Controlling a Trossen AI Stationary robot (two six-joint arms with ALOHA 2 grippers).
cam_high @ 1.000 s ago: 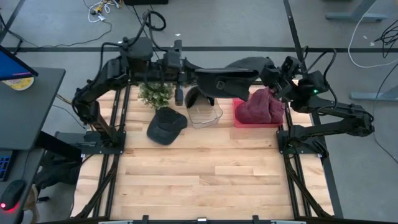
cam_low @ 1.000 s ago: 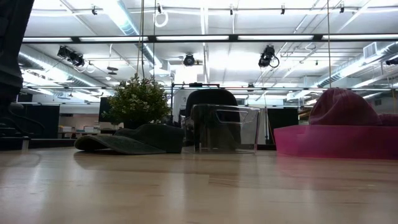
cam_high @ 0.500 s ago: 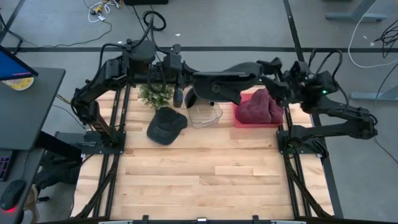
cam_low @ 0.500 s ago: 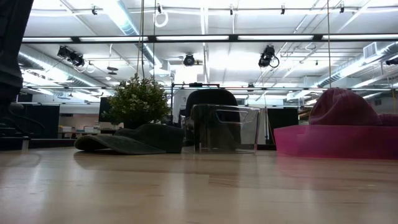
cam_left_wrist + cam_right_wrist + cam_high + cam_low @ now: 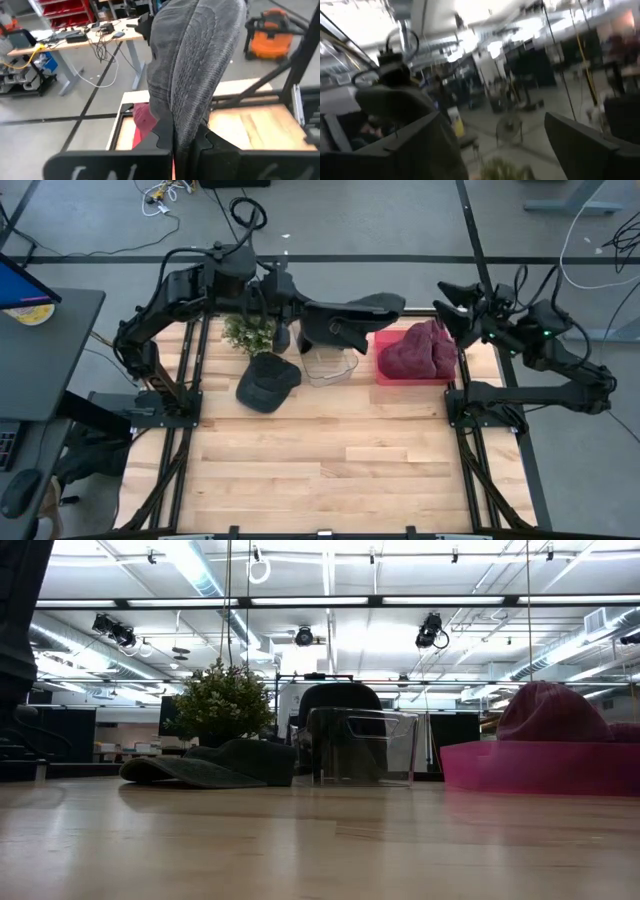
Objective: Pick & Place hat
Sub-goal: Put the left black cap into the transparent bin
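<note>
Cap (image 5: pixel 352 311) hanging above the bench's far edge, clenched in the left gripper (image 5: pixel 306 315), long axis running toward the right arm, over the clear bin (image 5: pixel 330 362). Right gripper (image 5: pixel 452 305) hovering nearby with jaws spread, empty. Pink tray (image 5: pixel 385 372) holding maroon hat (image 5: pixel 415 350); clear bin holding a dark cap; second dark cap (image 5: pixel 266 381) lying beside it.

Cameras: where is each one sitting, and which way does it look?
High view: above the table, looking straight down; shows both arms, the left pincer holding a grey hat, the right pincer open.
Low view: at table height, looking level across; no arm shows.
Left wrist view: on the left arm, looking past its fingers at the hat.
Right wrist view: on the right arm, facing the room.
High and low views share the plant and the red tray.
</note>
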